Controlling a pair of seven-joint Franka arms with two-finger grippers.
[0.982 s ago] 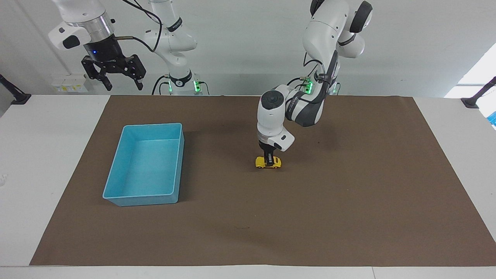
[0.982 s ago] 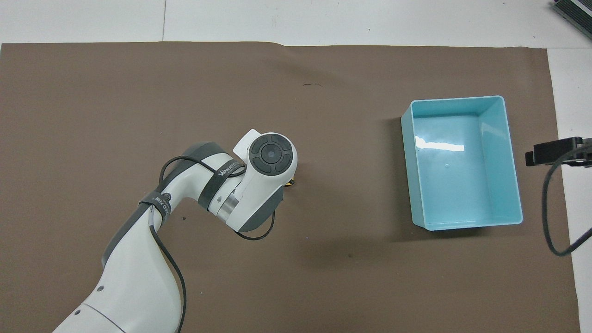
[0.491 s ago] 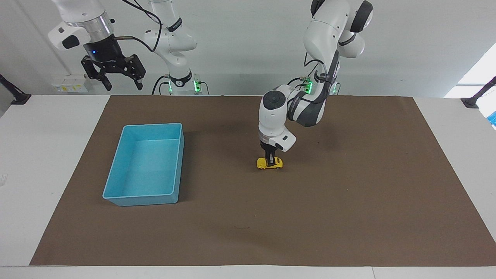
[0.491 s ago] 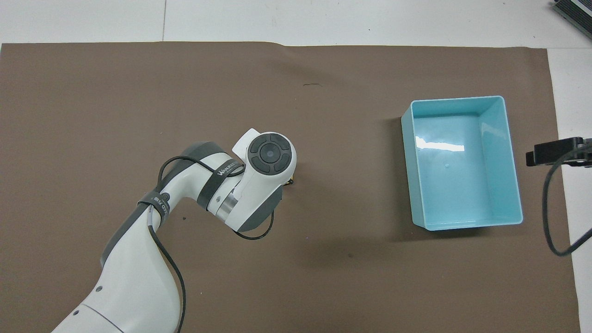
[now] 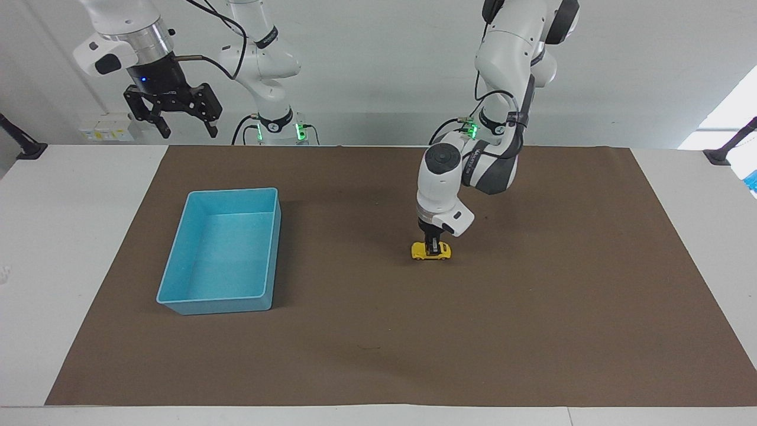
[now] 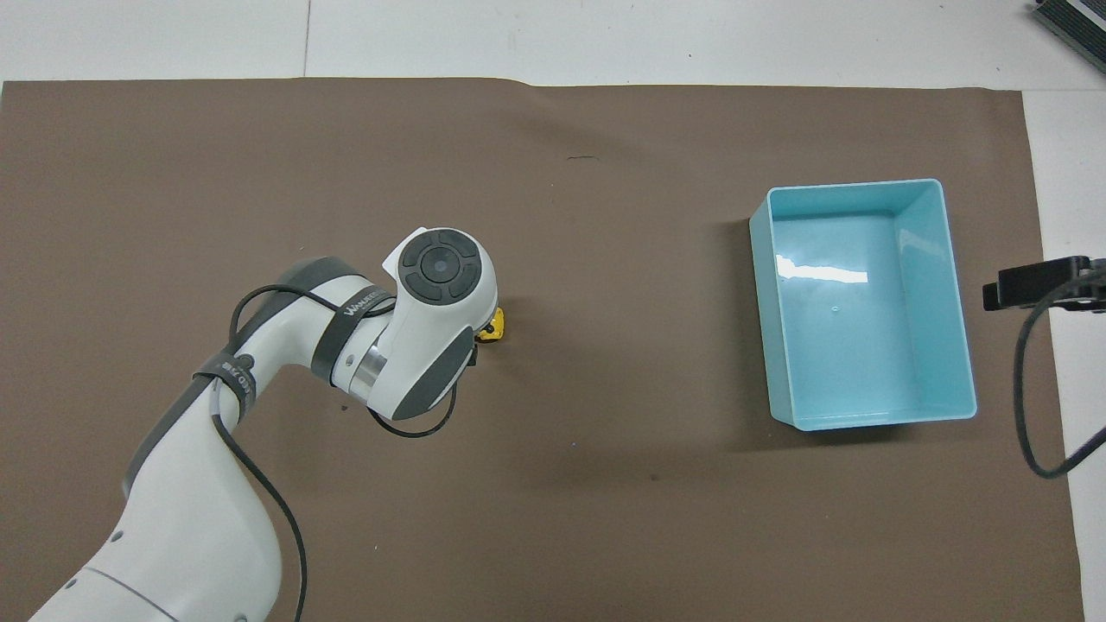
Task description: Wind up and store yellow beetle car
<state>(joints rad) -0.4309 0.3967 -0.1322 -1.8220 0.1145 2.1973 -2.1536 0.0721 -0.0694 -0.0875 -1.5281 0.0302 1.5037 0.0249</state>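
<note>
The yellow beetle car [image 5: 431, 251] rests on its wheels on the brown mat, near the middle of the table. My left gripper [image 5: 433, 245] points straight down and is shut on the car's roof and sides. In the overhead view the left wrist covers nearly all of the car; only a yellow tip of the yellow beetle car [image 6: 494, 326] shows. The light-blue bin [image 5: 177, 299] stands empty toward the right arm's end of the table. My right gripper [image 5: 173, 116] hangs open high above the table's edge at the right arm's end, well apart from the bin.
A brown mat [image 5: 532, 331] covers most of the white table [image 5: 59, 236]. In the overhead view, the bin's rim [image 6: 966, 354] lies beside the right gripper's dark tip [image 6: 1037, 285] and its cable. Black camera mounts [image 5: 724, 151] stand at the table's corners.
The left gripper closed on the car, then dragged it along the mat toward the left arm's end of the table, away from the bin. The right arm stayed still.
</note>
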